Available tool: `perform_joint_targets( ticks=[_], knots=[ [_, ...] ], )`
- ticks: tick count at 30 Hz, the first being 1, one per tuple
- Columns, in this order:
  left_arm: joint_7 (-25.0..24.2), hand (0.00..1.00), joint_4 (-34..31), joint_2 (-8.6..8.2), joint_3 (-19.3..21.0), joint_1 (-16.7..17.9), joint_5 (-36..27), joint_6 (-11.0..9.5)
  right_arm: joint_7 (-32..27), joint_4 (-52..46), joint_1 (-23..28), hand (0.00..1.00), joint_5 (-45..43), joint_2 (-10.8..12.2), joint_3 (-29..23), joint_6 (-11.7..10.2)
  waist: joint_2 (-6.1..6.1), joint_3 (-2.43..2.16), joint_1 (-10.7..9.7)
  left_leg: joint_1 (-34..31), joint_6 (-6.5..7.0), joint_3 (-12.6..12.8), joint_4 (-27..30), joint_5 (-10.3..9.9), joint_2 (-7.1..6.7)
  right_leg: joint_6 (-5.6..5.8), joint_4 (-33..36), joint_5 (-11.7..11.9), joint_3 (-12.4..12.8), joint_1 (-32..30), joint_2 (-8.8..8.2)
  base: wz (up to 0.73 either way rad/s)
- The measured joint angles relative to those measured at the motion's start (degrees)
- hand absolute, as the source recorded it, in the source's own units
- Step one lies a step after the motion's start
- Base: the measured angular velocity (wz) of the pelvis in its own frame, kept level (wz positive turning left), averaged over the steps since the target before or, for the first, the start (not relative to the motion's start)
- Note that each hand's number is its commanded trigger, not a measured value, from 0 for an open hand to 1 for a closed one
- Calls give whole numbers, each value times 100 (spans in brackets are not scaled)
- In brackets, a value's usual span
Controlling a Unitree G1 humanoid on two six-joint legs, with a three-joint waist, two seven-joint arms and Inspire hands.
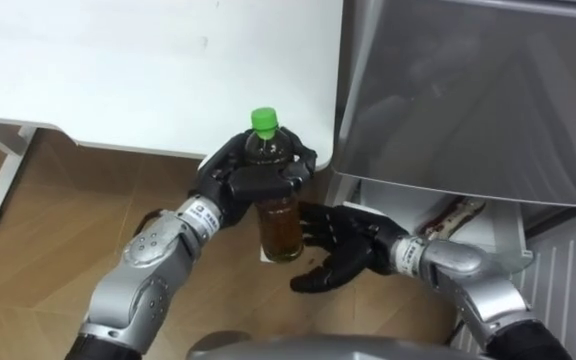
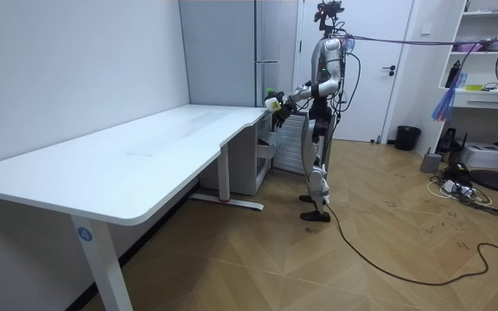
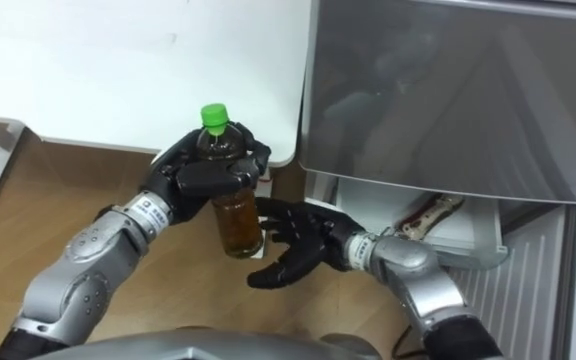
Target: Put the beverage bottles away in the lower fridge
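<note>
The left hand (image 1: 253,170) is curled round the upper part of the bottle (image 1: 279,222), fingers and thumb wrapped just below its green cap (image 1: 264,121), and holds it upright in the air; this is the drink the task concerns, and the amber liquid sits level, so the high grip seems meant to leave the body and base free; the right hand (image 1: 343,250) lies open beside the bottle's lower end, fingers spread and palm turned toward it, probably ready to steady it or take it over, though whether the fingertips touch the plastic I cannot tell; the bottle hangs over the wooden floor (image 1: 58,215), between the edge of the white table (image 1: 148,70) and the grey fridge (image 1: 468,90), close by the table's edge; in the room view the robot stands upright to the right of the table's end and the fridge, arms raised before it; below the fridge's grey front a pale lower compartment (image 1: 408,205) shows, with something reddish-brown (image 1: 458,213) inside, mostly covered by the panel above; how far that compartment is open, and what room it has, is hard to make out.
</note>
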Motion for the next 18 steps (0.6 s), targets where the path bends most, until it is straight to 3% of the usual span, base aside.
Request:
perform_joint_targets(
  ticks=[7,18],
  knots=[
    [-157,100,0,83,-244,0,3,-1,618,-71,0,0,254,12,37,177,2,3,12,-86,35,5,26,-24,0,-1,51,0,-10,-102,-3,0],
    [-230,100,52,206,-445,8,19,-121,682,-71,36,0,507,-32,105,286,-6,-3,20,-88,37,60,-4,-23,0,2,123,-2,100,-190,7,-3]
  ],
)
